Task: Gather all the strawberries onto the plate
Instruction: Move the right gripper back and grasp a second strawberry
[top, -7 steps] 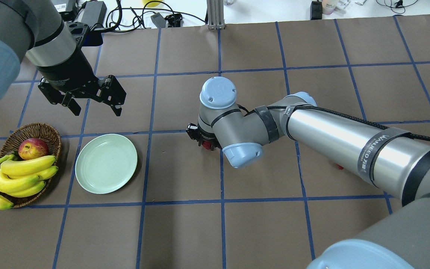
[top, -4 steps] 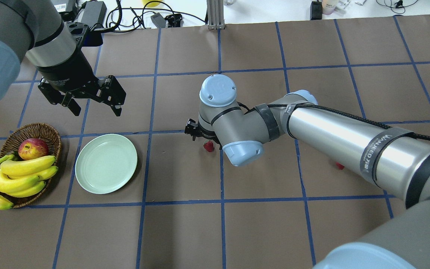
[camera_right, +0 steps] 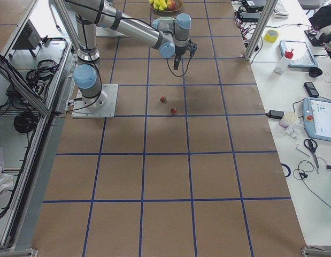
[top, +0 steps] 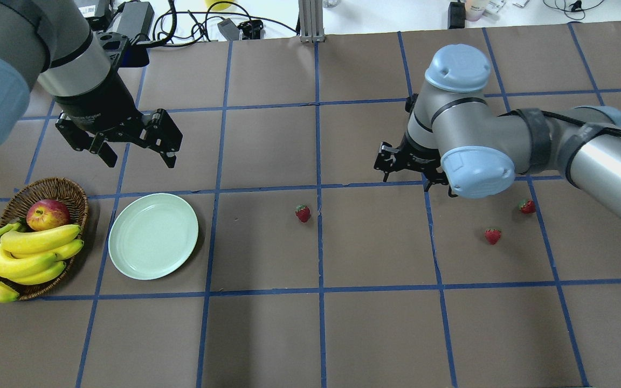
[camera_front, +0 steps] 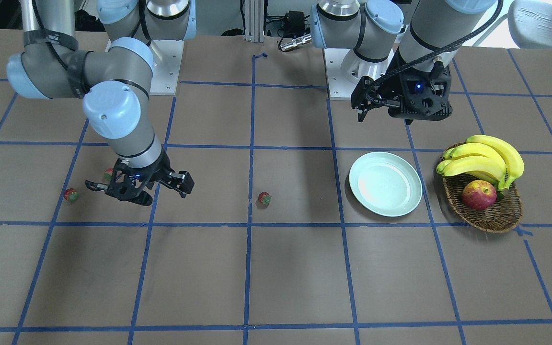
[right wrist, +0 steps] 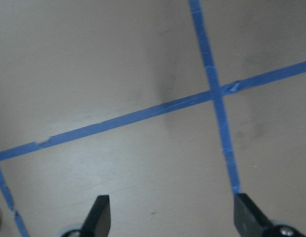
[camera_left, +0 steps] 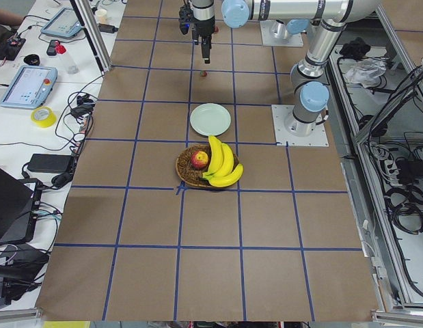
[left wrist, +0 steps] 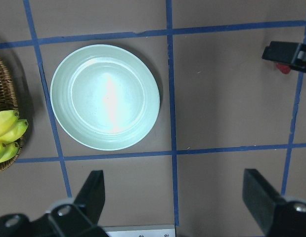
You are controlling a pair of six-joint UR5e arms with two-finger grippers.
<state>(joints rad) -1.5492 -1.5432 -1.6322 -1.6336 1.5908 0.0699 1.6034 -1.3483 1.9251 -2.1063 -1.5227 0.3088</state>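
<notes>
Three strawberries lie on the brown table: one in the middle (top: pixel 303 213) (camera_front: pixel 264 198), two to the right (top: pixel 492 236) (top: pixel 526 206). The mint-green plate (top: pixel 153 236) (camera_front: pixel 385 183) (left wrist: pixel 105 97) is bare, left of the middle berry. My right gripper (top: pixel 413 175) (camera_front: pixel 139 189) is open and empty, hovering between the middle berry and the right pair; its wrist view (right wrist: pixel 172 217) shows only table and tape. My left gripper (top: pixel 140 156) (left wrist: pixel 177 197) is open and empty above the table, just beyond the plate.
A wicker basket (top: pixel 76 196) with bananas (top: pixel 30 253) and a red apple (top: pixel 47 214) stands left of the plate. Cables and power bricks (top: pixel 132 19) lie along the far edge. Blue tape lines grid the table.
My right gripper let go of the middle strawberry, which now lies on the table. The right arm then swung away to the right. The left arm has not moved.
</notes>
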